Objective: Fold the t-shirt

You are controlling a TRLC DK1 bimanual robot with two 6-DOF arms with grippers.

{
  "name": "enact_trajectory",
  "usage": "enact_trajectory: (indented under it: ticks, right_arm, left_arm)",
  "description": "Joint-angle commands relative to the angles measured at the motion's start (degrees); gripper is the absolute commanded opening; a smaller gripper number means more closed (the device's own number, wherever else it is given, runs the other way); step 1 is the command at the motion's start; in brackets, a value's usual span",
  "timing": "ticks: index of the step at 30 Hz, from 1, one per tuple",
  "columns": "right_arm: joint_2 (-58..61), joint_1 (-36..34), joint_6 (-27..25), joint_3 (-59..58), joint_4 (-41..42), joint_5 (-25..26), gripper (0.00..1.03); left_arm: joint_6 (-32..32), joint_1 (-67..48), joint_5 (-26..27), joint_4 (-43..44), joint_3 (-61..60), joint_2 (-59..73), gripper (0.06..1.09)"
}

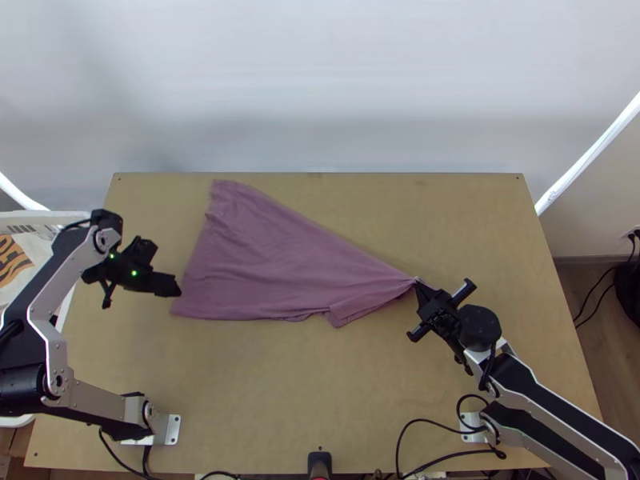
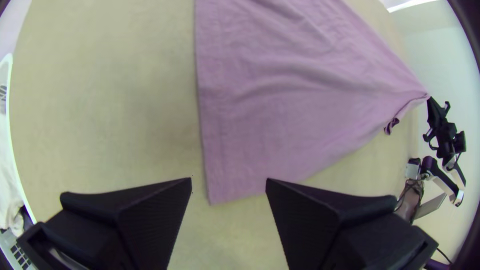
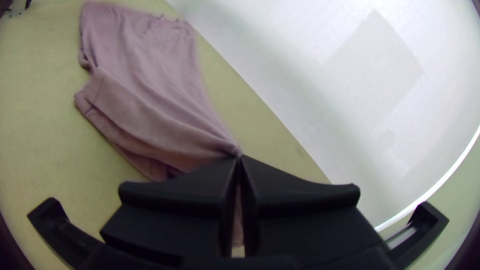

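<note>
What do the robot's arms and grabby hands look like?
The left arm and right arm have long silver-grey metal links and chunky black joints. Thin black cables curl by their bases. The left gripper and right gripper are black, with two wide, flat fingers each. Two tiny green lights glow on the left one!
</note>
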Motion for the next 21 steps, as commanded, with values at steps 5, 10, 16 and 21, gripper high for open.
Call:
enact_trajectory:
  ticks: [5, 10, 16, 21]
  right_arm:
    - [1.3, 0.3, 0.8, 1.2, 0.9, 0.7, 0.03]
    - [1.9, 0.3, 0.8, 1.4, 0.9, 0.7, 0.03]
    - [2.6, 0.4, 0.9, 1.9, 0.9, 0.7, 0.03]
    - [2.8, 0.7, 0.9, 2.1, 0.9, 0.7, 0.03]
  left_arm:
    - [2.9, 0.2, -2.4, 0.5, -4.6, -1.7, 0.80]
    - [3.2, -0.4, -2.8, 0.9, -6.1, -1.5, 0.80]
    - [2.6, -1.3, -2.8, 2.6, -7.1, 0.7, 0.80]
    - [2.5, -2.3, -2.8, 4.1, -8.8, 2.4, 0.66]
